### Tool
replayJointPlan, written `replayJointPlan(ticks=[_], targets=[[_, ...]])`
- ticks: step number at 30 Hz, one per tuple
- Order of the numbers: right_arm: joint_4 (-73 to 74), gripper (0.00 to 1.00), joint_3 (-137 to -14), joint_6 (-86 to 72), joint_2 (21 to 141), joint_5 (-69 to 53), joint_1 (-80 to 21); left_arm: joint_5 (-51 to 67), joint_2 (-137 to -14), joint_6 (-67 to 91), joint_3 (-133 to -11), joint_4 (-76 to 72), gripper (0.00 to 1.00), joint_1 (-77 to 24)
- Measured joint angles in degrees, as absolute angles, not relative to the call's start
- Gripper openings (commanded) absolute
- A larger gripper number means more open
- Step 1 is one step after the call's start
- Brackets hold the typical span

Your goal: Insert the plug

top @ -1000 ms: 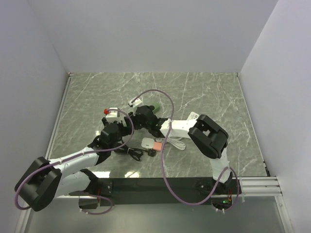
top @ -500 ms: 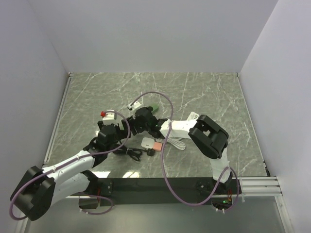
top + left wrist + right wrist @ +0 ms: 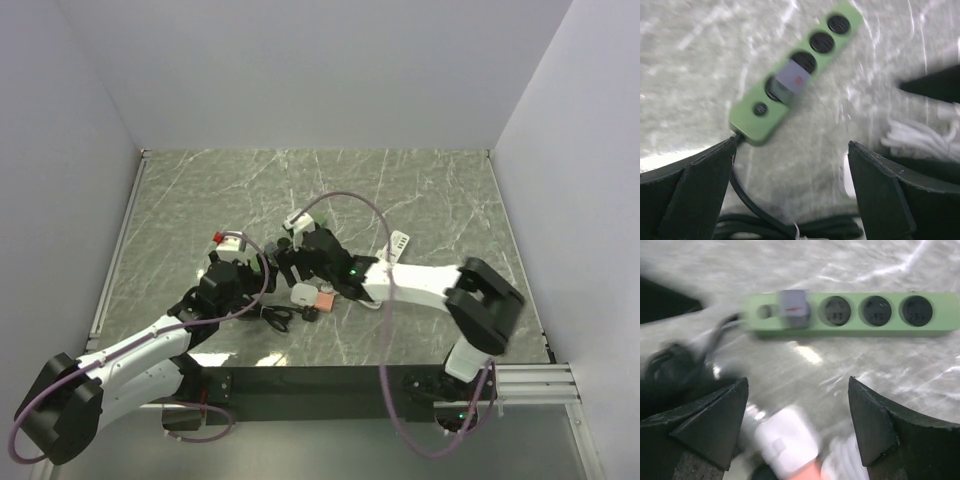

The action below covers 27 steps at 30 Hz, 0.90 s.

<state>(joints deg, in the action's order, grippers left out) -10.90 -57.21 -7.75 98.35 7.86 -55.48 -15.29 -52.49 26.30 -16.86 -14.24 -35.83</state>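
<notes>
Both gaping — left claw (image 3: 790,167), right claw (image 3: 797,405) — drawn back off the strip (image 3: 747,124), plug (image 3: 791,80) in

a green-grey marbled table (image 3: 440,190) with pale veins, closed in by plain white walls (image 3: 320,70) at the back and on both sides. near the table's middle lies a small white adapter (image 3: 303,295), blurred in the right wrist view, with a pink block (image 3: 324,300) just beside it on its right. a bundle of white cable (image 3: 920,140) lies near them. a ribbed metal rail (image 3: 535,380) sits at the near right edge.
</notes>
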Motion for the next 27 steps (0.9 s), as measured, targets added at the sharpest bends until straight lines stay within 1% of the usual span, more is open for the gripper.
replayJointPlan(ticks=[5,9,13,16,22,27], targets=[[-11.64,0.88,-48.93,-8.10,84.14,5.65,-60.82,-16.91,-52.53,26.26,-16.84,-17.98,0.99,-34.68],[-11.51,0.85,-42.52,-10.87,79.05,4.84,-62.43,-16.97,-52.53,26.30,-16.84,-20.34,1.00,-34.68],[-11.29,0.85,-37.80,-13.93,79.15,4.84,-61.84,-16.88,-52.56,26.46,-16.84,-21.21,0.99,-34.68],[-11.92,0.85,-36.86,-14.26,81.10,4.73,-61.89,-16.80,-52.56,26.48,-16.84,-21.74,0.99,-34.68],[-12.86,0.87,-40.64,-11.60,88.25,7.18,-61.89,-16.73,-52.53,26.68,-16.67,-21.89,0.99,-34.68],[-12.32,0.87,-43.24,-10.52,91.07,8.60,-61.89,-16.56,-53.04,26.68,-16.47,-22.09,0.99,-34.68]])
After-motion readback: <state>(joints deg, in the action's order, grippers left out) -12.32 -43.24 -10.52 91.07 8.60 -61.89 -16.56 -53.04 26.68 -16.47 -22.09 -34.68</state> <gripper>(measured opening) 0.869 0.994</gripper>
